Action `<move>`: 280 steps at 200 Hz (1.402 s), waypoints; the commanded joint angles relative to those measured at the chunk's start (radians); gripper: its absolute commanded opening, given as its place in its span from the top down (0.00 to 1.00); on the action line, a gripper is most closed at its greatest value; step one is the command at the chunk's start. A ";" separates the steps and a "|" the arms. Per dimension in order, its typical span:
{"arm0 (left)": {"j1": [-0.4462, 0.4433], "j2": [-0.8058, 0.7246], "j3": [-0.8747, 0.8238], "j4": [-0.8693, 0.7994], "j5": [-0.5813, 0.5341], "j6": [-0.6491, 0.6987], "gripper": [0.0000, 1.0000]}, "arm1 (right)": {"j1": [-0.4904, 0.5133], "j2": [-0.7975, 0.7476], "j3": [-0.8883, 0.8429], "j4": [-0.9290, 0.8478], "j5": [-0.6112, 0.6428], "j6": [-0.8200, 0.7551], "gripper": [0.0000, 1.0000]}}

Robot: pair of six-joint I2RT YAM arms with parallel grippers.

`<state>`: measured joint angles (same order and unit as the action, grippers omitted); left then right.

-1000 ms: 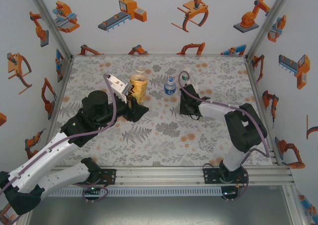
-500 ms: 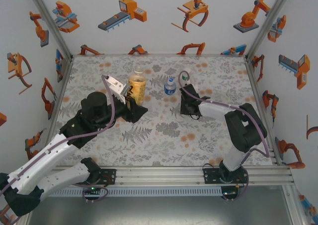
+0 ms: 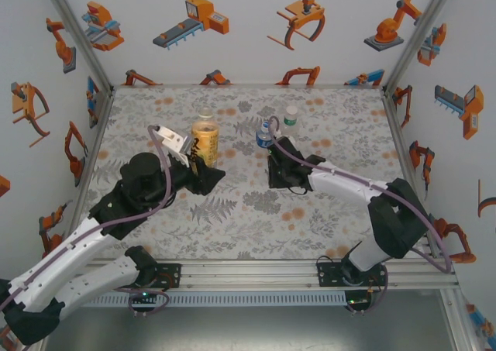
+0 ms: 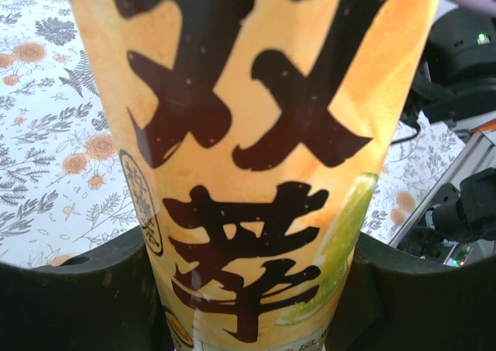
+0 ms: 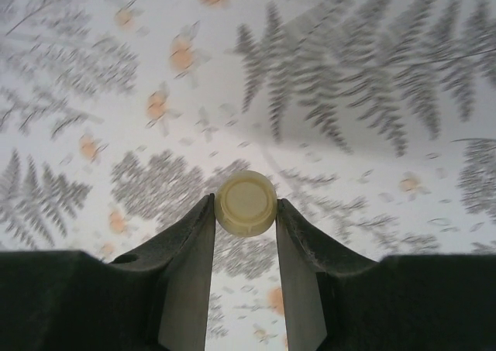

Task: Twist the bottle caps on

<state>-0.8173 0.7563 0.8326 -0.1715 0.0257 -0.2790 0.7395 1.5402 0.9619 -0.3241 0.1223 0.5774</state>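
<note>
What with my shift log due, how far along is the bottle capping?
Done: nothing I can confirm. In hand: the left end effector grips the upright yellow-labelled plastic bottle, and the right end effector pinches a pale round plastic cap above the floral mat. Left: screwing it on; the blue-labelled clear bottle and green-and-white bottle stand apart, tops too small to judge.

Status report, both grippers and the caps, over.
Left gripper shut on yellow bottle, upright. Right gripper shut on pale cap. Blue-label bottle stands close beside it.
</note>
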 commanded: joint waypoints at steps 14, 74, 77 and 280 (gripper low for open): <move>0.003 -0.026 0.005 0.008 0.000 -0.029 1.00 | 0.110 -0.030 -0.014 -0.104 -0.004 0.091 0.65; 0.003 -0.033 -0.010 0.006 -0.016 -0.054 1.00 | 0.186 -0.017 -0.081 -0.153 -0.040 0.150 0.63; 0.003 -0.032 -0.010 0.007 -0.016 -0.054 1.00 | 0.189 -0.016 -0.083 -0.156 -0.041 0.152 0.63; 0.003 -0.028 -0.042 0.031 -0.040 -0.071 1.00 | 0.205 -0.042 -0.103 -0.089 -0.095 0.171 0.58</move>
<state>-0.8173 0.7406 0.7975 -0.1726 -0.0051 -0.3302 0.9394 1.4864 0.8692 -0.4278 0.0410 0.7300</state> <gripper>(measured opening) 0.550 0.415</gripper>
